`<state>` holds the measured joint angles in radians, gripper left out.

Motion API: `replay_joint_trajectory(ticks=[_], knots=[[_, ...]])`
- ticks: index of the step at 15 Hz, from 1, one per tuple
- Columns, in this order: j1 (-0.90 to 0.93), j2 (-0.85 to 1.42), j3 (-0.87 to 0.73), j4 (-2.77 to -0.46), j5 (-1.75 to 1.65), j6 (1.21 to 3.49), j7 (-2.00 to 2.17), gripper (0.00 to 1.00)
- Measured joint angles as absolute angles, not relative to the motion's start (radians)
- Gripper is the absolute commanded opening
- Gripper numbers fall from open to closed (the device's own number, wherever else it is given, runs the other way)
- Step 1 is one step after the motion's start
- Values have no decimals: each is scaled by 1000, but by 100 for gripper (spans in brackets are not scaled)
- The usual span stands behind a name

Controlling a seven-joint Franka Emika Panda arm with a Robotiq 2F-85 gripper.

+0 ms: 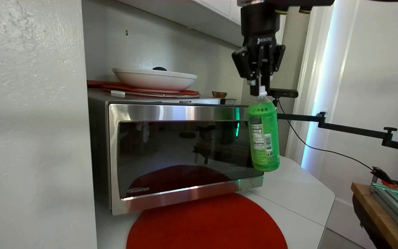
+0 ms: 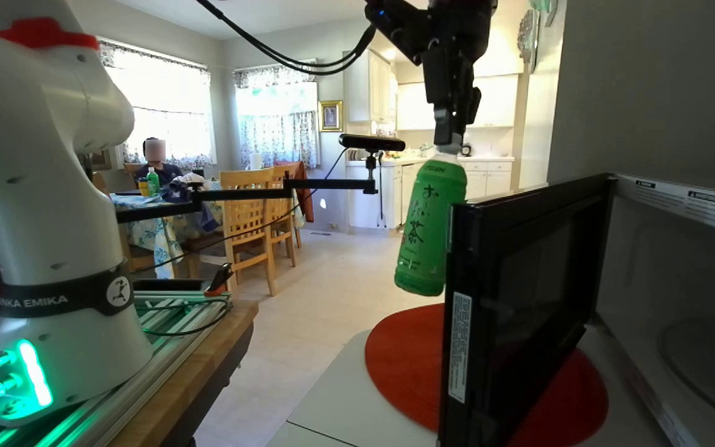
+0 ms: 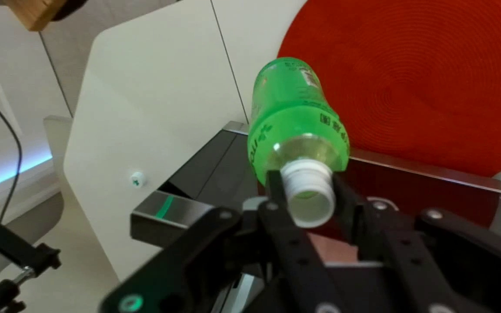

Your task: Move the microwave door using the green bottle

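The white table (image 3: 150, 95) spreads out below my gripper (image 1: 261, 89), and on it the microwave (image 1: 98, 148) stands off to one side of my tool, behind its door. The microwave door (image 2: 531, 298) hangs ajar, its free edge near what I hold and its top edge lower than my fingertips. The red mat (image 3: 398, 82) lies flat on the table, well below my tool, with the door crossing above it. A white bowl (image 1: 154, 83) is stacked on top of the microwave, well apart from my tool.

My gripper points down, its fingers clamped on the white neck of the green bottle (image 1: 264, 138). The bottle hangs directly beneath the tool, somewhat tilted, its base clear of the table, before the door's outer face close to the free edge; I cannot tell whether bottle and door touch. In the wrist view its mouth faces back at me from between the fingers. A black camera (image 2: 372, 143) shows to one side of the tool in both exterior views. A round white piece (image 3: 138, 179) with a green mark lies on the table, lower than the tool and past the door's free edge.
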<state>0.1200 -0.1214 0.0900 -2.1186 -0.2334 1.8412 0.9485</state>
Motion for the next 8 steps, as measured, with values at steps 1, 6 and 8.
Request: replay_joint_trajectory(ticks=[1, 6, 8], knots=[[110, -140, 89, -2103, -231, 1796, 941, 8], [56, -219, 81, -2047, -222, 1650, 930, 8], [35, -238, 78, -2028, -222, 1608, 930, 8]])
